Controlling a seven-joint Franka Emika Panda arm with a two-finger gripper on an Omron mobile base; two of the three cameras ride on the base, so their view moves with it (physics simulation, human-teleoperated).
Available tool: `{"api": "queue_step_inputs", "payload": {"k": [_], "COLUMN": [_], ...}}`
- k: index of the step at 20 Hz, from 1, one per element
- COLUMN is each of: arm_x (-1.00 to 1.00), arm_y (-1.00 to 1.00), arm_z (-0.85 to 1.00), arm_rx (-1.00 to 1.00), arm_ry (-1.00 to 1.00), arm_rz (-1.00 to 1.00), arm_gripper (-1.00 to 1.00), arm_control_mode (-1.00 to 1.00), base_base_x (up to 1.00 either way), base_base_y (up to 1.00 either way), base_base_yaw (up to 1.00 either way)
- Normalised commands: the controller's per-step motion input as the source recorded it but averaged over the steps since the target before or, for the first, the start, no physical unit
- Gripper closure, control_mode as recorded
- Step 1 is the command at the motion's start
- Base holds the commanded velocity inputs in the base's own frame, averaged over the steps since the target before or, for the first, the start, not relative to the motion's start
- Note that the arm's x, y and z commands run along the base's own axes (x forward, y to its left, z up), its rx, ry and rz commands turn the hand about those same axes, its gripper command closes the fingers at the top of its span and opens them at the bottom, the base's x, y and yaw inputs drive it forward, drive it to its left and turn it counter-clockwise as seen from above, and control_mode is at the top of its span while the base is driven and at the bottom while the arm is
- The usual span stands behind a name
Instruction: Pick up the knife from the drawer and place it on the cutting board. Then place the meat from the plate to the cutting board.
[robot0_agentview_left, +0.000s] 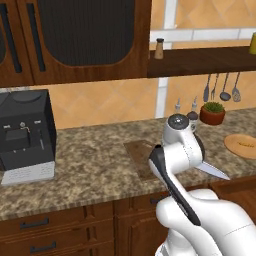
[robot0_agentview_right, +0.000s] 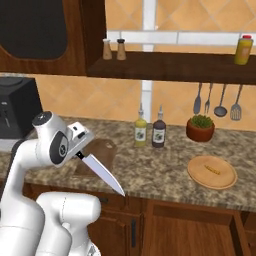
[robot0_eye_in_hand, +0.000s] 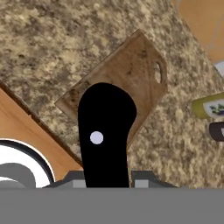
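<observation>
Hand view: the black handle of the kitchen knife is seen clamped between the two dark finger tips, above the dark brown rectangular wooden cutting board.
Knife: its pointed silver blade is held in the air, slanting down past the counter's front edge, clear of the board.
Gripper: the two-finger gripper is narrowly closed on the knife's handle.
Cutting board: it is laid flat on the speckled granite counter, partly hidden by the white arm.
Plate: the round light tan wooden plate is set on the counter well to the right of the board.
Meat: the tiny orange-yellow strip is left on the plate.
Drawer: the reddish-brown wooden drawer is seen pulled out below the counter.
Surroundings: two bottles and a potted plant are placed near the wall; a black coffee machine is placed at the left.
</observation>
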Motion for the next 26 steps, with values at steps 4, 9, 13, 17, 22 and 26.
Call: {"api": "queue_step_inputs", "payload": {"k": [4, 9, 13, 17, 22, 26], "arm_x": [0.59, 0.72, 0.34, -0.04, -0.13, 0.00], "arm_y": [0.13, 0.52, 0.41, 0.00, 0.00, -0.19], "arm_z": [0.09, 0.28, 0.01, -0.10, -0.37, -0.22], "arm_rx": [0.00, -0.06, -0.21, -0.30, -0.38, -0.29], "arm_ry": [0.00, -0.01, 0.01, 0.07, 0.18, 0.19], "arm_rz": [0.00, 0.15, 0.51, 0.79, 0.82, 0.76], "arm_gripper": [1.00, 1.00, 1.00, 1.00, 1.00, 1.00], "arm_control_mode": [-1.00, -1.00, -1.00, -1.00, -1.00, -1.00], "base_base_x": [0.16, 0.00, 0.00, 0.00, 0.00, 0.00], "base_base_y": [0.00, 0.00, 0.00, 0.00, 0.00, 0.00], "base_base_yaw": [0.00, 0.00, 0.00, 0.00, 0.00, 0.00]}}
